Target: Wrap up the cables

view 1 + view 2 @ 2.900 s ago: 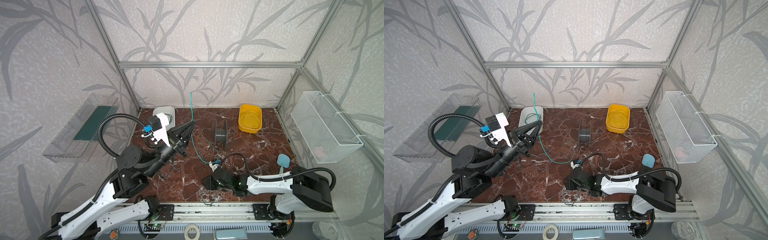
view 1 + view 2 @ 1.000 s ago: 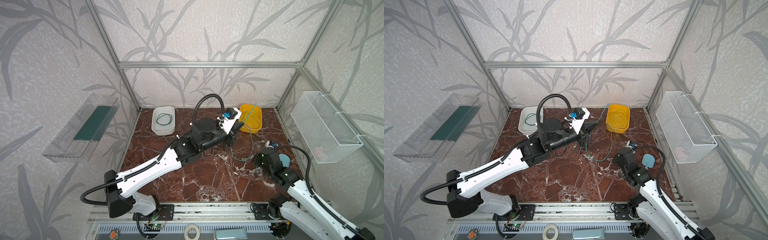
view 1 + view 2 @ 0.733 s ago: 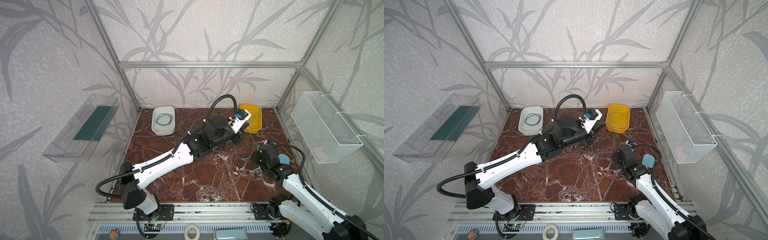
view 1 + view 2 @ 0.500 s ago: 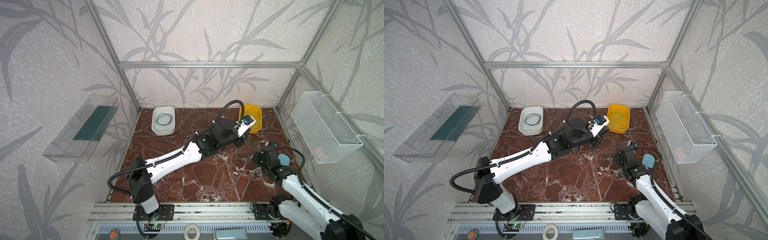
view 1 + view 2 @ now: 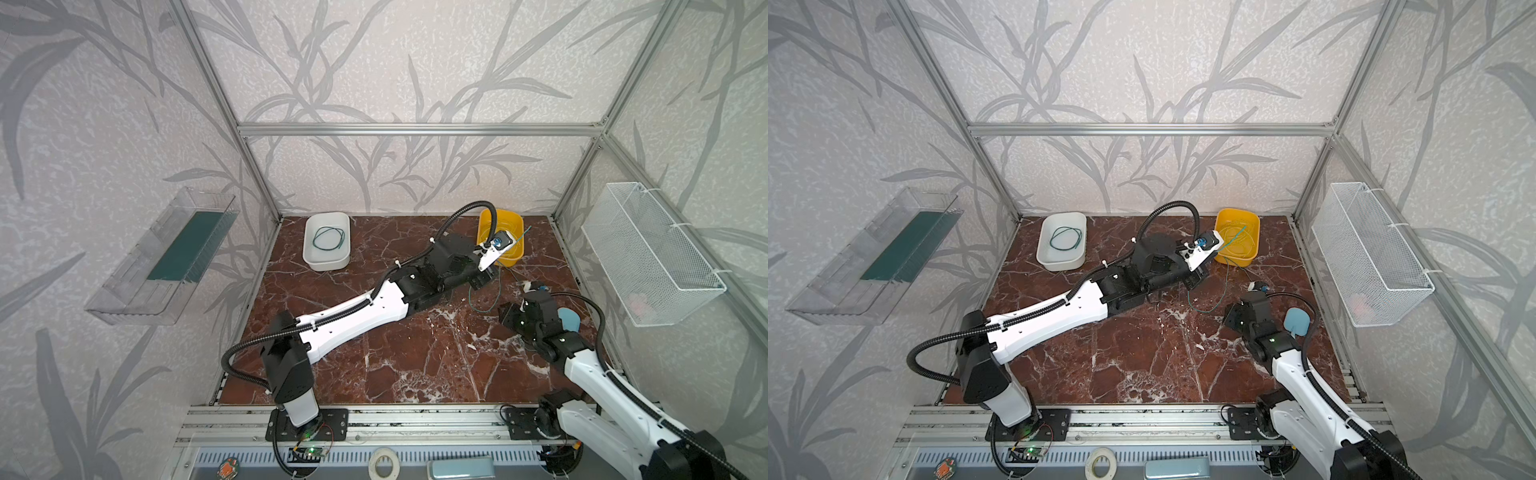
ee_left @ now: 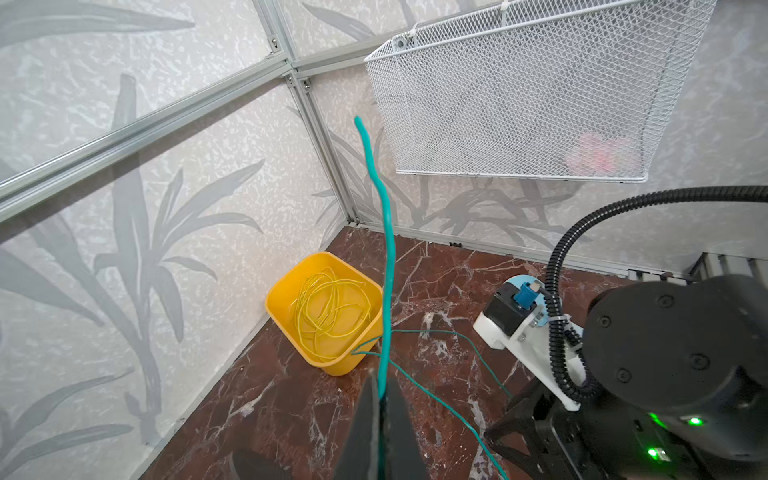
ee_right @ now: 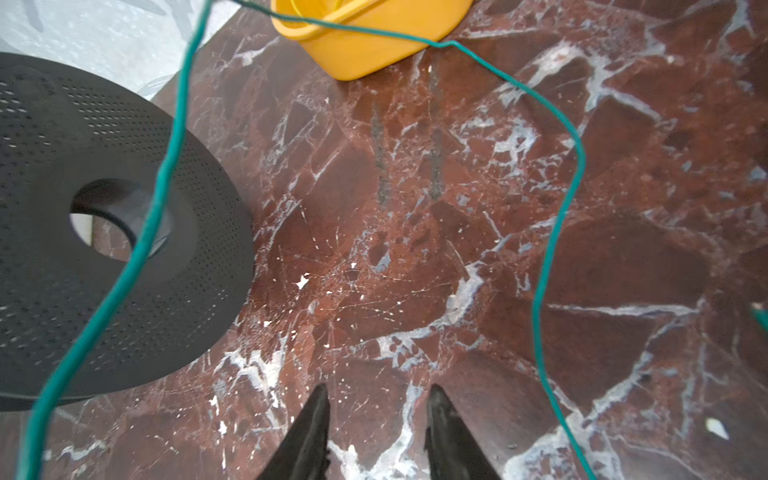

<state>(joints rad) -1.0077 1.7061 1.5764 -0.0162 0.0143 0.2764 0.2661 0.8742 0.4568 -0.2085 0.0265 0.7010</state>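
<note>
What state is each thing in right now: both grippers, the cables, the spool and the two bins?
left gripper: shut on the green cable
right gripper: open, empty
green cable: unwound, slack, looping above the table
spool: green cable crosses its face; winding not visible
yellow bin: holds a loose yellow cable
white bin: holds a coiled cable, green

robot lab: aluminium-framed enclosure (image 5: 419, 129)
</note>
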